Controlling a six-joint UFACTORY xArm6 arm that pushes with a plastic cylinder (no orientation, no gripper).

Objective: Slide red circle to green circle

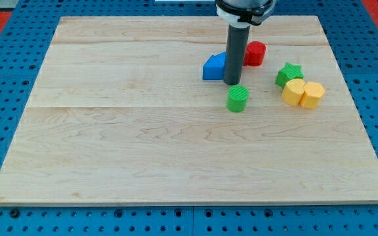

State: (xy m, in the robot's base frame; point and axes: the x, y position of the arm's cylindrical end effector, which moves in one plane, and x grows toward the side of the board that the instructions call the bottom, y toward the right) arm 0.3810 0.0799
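Note:
The red circle (256, 53) sits near the view's top, right of the rod. The green circle (237, 98) lies below and slightly left of it. My tip (232, 82) stands between them, just above the green circle and left of and below the red circle, touching neither as far as I can tell. The rod hides part of the blue block (214, 67) on its left.
A green star (289, 74) lies right of the rod. Two yellow blocks (294, 91) (312, 95) lie side by side just below the star. The wooden board (110, 144) rests on a blue pegboard surface.

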